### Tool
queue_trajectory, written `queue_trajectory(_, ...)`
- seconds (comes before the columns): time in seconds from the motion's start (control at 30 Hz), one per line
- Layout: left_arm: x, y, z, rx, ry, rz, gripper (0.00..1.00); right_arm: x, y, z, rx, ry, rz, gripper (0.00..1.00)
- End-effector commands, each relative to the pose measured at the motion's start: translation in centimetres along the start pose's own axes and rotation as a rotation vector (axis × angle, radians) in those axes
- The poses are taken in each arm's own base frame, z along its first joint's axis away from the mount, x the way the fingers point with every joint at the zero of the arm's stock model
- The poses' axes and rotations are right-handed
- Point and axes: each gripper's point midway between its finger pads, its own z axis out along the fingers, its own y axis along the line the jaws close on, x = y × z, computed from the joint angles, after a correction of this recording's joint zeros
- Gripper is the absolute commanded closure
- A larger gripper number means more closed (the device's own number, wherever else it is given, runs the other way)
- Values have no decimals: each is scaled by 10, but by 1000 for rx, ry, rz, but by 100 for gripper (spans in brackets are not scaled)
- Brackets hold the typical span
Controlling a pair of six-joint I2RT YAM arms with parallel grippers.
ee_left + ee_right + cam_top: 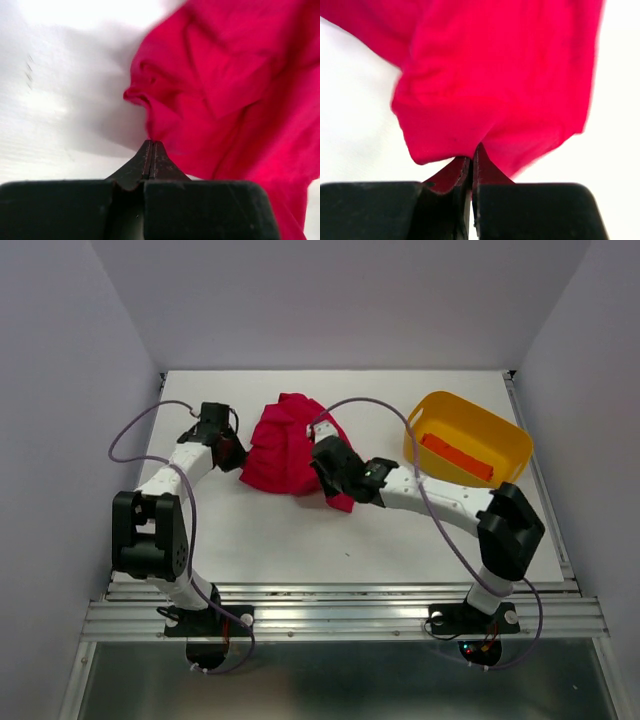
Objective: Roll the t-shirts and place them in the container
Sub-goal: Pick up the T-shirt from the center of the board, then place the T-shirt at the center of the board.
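Observation:
A crimson-red t-shirt (285, 445) lies crumpled at the middle back of the table. My left gripper (238, 453) is shut on its left edge; in the left wrist view the closed tips (151, 145) pinch the red cloth (230, 90). My right gripper (322, 462) is shut on the shirt's right side; in the right wrist view the tips (472, 152) clamp a fold of the red cloth (495, 85). An orange bundle (456, 455) lies inside the yellow basket (508, 438).
The yellow plastic basket stands at the back right of the white table (300, 540). Grey walls close in the back and both sides. The table's metal rail (340, 615) runs along the near edge by the arm bases.

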Motion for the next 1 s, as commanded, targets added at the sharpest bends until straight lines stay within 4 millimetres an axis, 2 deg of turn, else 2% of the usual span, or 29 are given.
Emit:
queue_trajectory(0.0, -87, -24, -68, 82, -230, 3, 100, -117, -26, -65, -116, -285, 162, 99)
queue_trajectory(0.03, -109, -34, -90, 109, -289, 7, 100, -138, -41, -75, -115, -333, 197, 99)
queue_trajectory(0.1, -136, -35, -113, 120, -354, -4, 100, -161, -50, -96, -146, -387, 217, 99)
queue_trajectory(0.13, -158, -42, -137, 142, -410, -2, 100, -182, -62, -110, -141, -435, 240, 99)
queue_trajectory(0.17, -168, -45, -150, 152, -440, -3, 100, -193, -66, -119, -150, -459, 248, 99)
queue_trajectory(0.2, -183, -37, -162, 139, -472, -24, 100, -201, -72, -130, -148, -482, 257, 99)
queue_trajectory(0.23, -202, -43, -189, 164, -538, -26, 100, -219, -82, -146, -145, -533, 277, 99)
queue_trajectory(0.3, -221, -37, -213, 167, -604, -46, 100, -233, -92, -169, -147, -588, 303, 99)
queue_trajectory(0.33, -231, -39, -233, 181, -650, -50, 100, -238, -94, -177, -145, -607, 309, 99)
queue_trajectory(0.37, -235, -38, -243, 192, -669, -54, 100, -243, -100, -187, -129, -632, 328, 99)
queue_trajectory(0.43, -242, -34, -258, 197, -701, -65, 100, -243, -110, -197, -105, -644, 350, 99)
queue_trajectory(0.47, -246, -29, -270, 195, -728, -74, 100, -243, -115, -210, -93, -665, 365, 99)
queue_trajectory(0.53, -246, -24, -276, 194, -742, -79, 100, -230, -123, -209, -56, -646, 398, 99)
queue_trajectory(0.63, -231, -9, -273, 185, -727, -103, 100, -193, -130, -204, -19, -595, 437, 98)
queue_trajectory(0.67, -217, 1, -252, 160, -678, -117, 100, -183, -133, -210, -12, -592, 471, 98)
queue_trajectory(0.7, -207, 6, -242, 151, -653, -123, 100, -166, -134, -203, -3, -555, 482, 98)
queue_trajectory(0.73, -186, 17, -222, 130, -607, -129, 100, -134, -132, -182, 21, -475, 485, 97)
queue_trajectory(0.8, -164, 30, -201, 96, -559, -145, 100, -97, -127, -172, 12, -389, 539, 95)
queue_trajectory(0.83, -141, 40, -180, 78, -498, -154, 100, -61, -123, -150, 24, -295, 543, 85)
queue_trajectory(0.9, -115, 43, -158, 101, -416, -164, 100, -24, -112, -133, 8, -186, 593, 63)
queue_trajectory(0.93, -106, 43, -151, 115, -399, -174, 100, -3, -110, -125, 25, -124, 601, 59)
queue_trajectory(0.97, -88, 45, -133, 136, -344, -194, 100, 20, -111, -115, 56, -66, 612, 46)
